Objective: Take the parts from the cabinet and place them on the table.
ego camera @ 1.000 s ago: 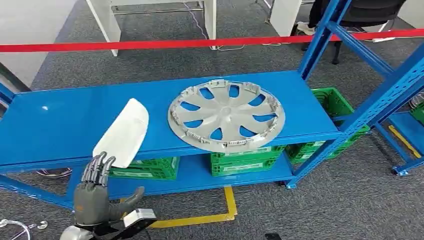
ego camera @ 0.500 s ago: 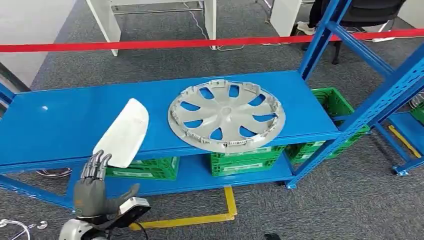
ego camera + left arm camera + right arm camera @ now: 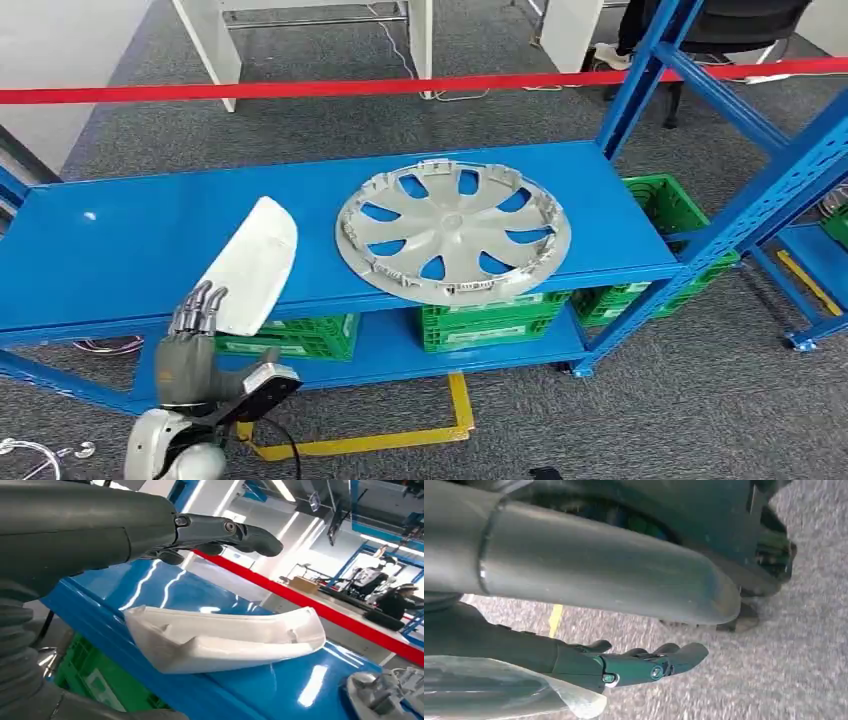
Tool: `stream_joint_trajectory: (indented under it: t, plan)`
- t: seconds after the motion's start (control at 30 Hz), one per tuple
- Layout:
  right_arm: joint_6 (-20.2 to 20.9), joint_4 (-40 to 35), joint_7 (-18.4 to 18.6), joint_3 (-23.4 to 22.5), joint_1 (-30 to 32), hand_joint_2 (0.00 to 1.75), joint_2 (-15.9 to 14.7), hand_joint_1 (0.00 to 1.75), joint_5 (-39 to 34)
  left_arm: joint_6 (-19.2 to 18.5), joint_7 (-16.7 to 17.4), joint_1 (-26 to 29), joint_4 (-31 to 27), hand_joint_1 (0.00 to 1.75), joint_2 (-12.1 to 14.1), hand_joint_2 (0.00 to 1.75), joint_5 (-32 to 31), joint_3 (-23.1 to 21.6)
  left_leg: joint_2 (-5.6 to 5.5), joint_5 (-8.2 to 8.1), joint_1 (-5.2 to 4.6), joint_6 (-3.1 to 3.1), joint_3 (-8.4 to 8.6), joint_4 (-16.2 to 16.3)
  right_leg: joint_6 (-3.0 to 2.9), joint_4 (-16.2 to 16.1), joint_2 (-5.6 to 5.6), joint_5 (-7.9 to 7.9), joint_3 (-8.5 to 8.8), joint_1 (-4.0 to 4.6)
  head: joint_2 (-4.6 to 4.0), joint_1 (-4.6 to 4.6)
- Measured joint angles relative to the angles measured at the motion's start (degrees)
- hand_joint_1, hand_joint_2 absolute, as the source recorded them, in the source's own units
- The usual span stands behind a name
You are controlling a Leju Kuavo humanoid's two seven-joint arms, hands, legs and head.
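Here, the blue shelf (image 3: 130,250) carries two parts: a white curved cover (image 3: 250,265) lies near the front edge toward the shelf's left end, its near tip overhanging that edge, and a silver wheel cover (image 3: 453,232) lies flat right of the middle, its rim reaching the front edge. The two are apart, with a strip of bare blue between them, and the shelf's left end and back edge behind the white cover are bare blue as well. A blue upright (image 3: 640,75) rises at the back right corner, and another slants across the right end. Green crates (image 3: 485,322) sit on the lower level beneath the front edge.

The left hand (image 3: 192,345) is raised just below and in front of the front edge, fingers (image 3: 200,305) pointing up beside the white cover's near tip, spread and holding nothing; whether they touch the cover cannot be told. In the left wrist view the fingers reach out above the cover, clear of it.

The right hand (image 3: 624,666) hangs over grey carpet (image 3: 784,670), fingers loosely extended and empty.
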Motion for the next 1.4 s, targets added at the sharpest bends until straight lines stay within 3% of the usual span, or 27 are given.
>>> stream_joint_trajectory:
  t: [0.23, 0.27, 0.33, 0.37, 0.43, 1.07, 1.13, 1.27, 1.4]
  plan:
    - [0.1, 0.0, 0.2, 0.7, 0.0, 0.0, -0.5, 0.0, 0.1, -1.3, 0.6, -1.2, 1.7, 0.0, 0.0, 1.75, 0.5, 0.0, 0.0, 0.0, 0.0, 0.0, 0.0, 0.0, 0.0, 0.0, 0.0, 0.0, 0.0, 0.0, 0.0, -0.02]
    - [0.1, 0.1, 0.2, 0.7, 0.0, 0.0, -0.5, 0.0, 0.1, -1.4, 0.8, -1.3, 1.9, 0.14, 0.0, 1.75, 0.6, 0.0, 0.0, 0.0, 0.0, 0.0, 0.0, 0.0, 0.0, 0.0, 0.0, 0.0, 0.0, 0.0, 0.0, 0.0]
    - [0.1, 0.1, 0.2, 0.8, 0.0, 0.0, -0.5, 0.0, 0.1, -2.0, 1.1, -1.6, 2.4, 0.8, 0.0, 1.75, 0.7, 0.0, 0.0, 0.0, 0.01, 0.0, 0.0, 0.0, 0.0, 0.0, 0.0, 0.0, 0.0, 0.0, 0.0, -0.02]
    - [0.1, 0.1, 0.3, 0.8, 0.0, 0.0, -0.5, 0.0, 0.1, -2.2, 1.2, -1.7, 2.8, 1.55, 0.0, 1.75, 0.7, 0.0, 0.0, 0.0, 0.01, 0.0, 0.0, 0.0, 0.0, 0.0, 0.0, 0.0, 0.0, 0.0, 0.0, 0.0]
    - [0.2, 0.1, 0.3, 0.9, 0.0, 0.0, -0.5, 0.0, 0.1, -2.6, 1.4, -1.9, 3.3, 1.75, 0.0, 1.75, 0.8, 0.0, 0.0, 0.0, 0.01, 0.0, 0.0, 0.0, 0.0, 0.0, 0.0, 0.0, 0.0, 0.0, 0.0, 0.0]
    - [0.3, 0.1, -0.1, 0.9, -0.1, 0.0, -0.7, 0.0, -0.7, -1.4, 3.0, -4.8, 6.5, 1.75, 0.2, 1.75, -0.3, 0.0, 0.0, 0.0, 0.0, 0.0, 0.02, 0.0, 0.0, 0.0, 0.0, 0.0, 0.04, 0.0, 0.0, -0.02]
    - [0.3, 0.1, -0.2, 0.9, -0.1, 0.0, -0.7, 0.0, -0.8, -0.1, 1.9, -5.0, 6.6, 1.75, 0.3, 1.75, 0.1, 0.0, 0.0, 0.01, 0.0, 0.01, 0.02, 0.0, 0.0, 0.0, 0.0, 0.0, 0.04, 0.0, 0.0, -0.02]
    - [0.2, 0.2, -0.5, 0.9, -0.1, 0.0, -0.7, 0.0, -1.0, 0.7, -4.4, -4.4, 4.3, 1.75, -0.1, 1.75, 0.0, 1.6, 0.0, 0.01, 0.0, 0.01, 0.01, 0.0, 0.0, 0.0, -0.01, 0.0, 0.03, 0.0, 0.0, -0.02]
    - [0.2, 0.2, -0.5, 0.9, -0.1, 0.0, -0.7, 0.0, -1.1, 0.8, -5.2, -4.0, 2.7, 1.75, -0.6, 1.75, 0.0, 2.6, 0.0, 0.01, 0.0, 0.01, 0.0, 0.0, 0.0, 0.0, 0.01, 0.0, 0.02, 0.0, 0.0, -0.02]
